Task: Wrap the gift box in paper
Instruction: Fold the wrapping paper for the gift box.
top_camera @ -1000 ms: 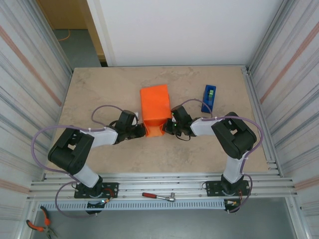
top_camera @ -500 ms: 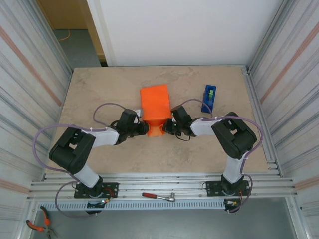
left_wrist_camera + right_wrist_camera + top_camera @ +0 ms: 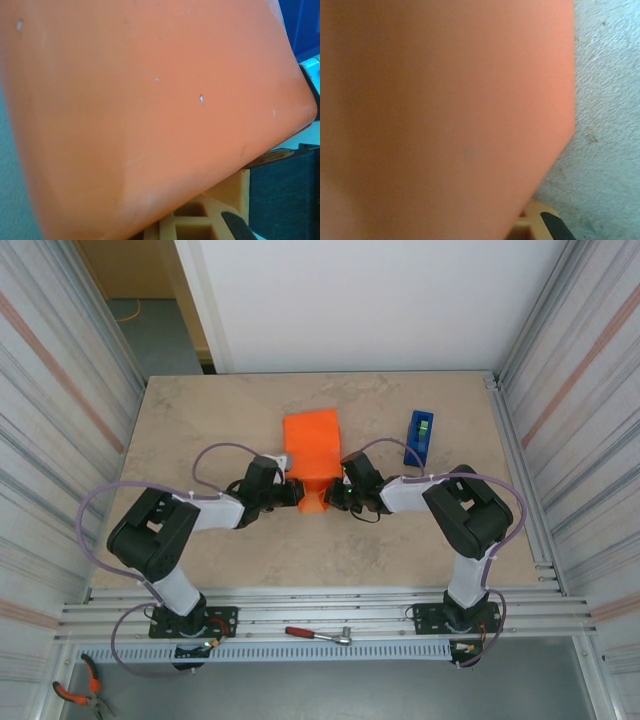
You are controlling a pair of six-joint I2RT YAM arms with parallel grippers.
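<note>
The orange paper (image 3: 311,445) lies folded over a boxy shape at the table's middle; the gift box is hidden under it. The paper's near flap (image 3: 311,500) narrows toward the arms. My left gripper (image 3: 293,496) presses against that flap from the left and my right gripper (image 3: 336,496) from the right, both shut. In the left wrist view the paper (image 3: 150,100) drapes over a tan finger (image 3: 202,217). The right wrist view has the paper (image 3: 445,110) close up, above a tan finger (image 3: 540,222).
A blue tape dispenser (image 3: 419,437) stands right of the paper. A red-handled wrench (image 3: 318,635) lies on the front rail and pliers (image 3: 75,695) lie at the bottom left. Corrugated walls close both sides of the beige table (image 3: 200,430).
My left gripper has moved right and forward against the paper's near flap. The flap has become narrower and shorter between the two grippers. The right gripper has barely shifted.
</note>
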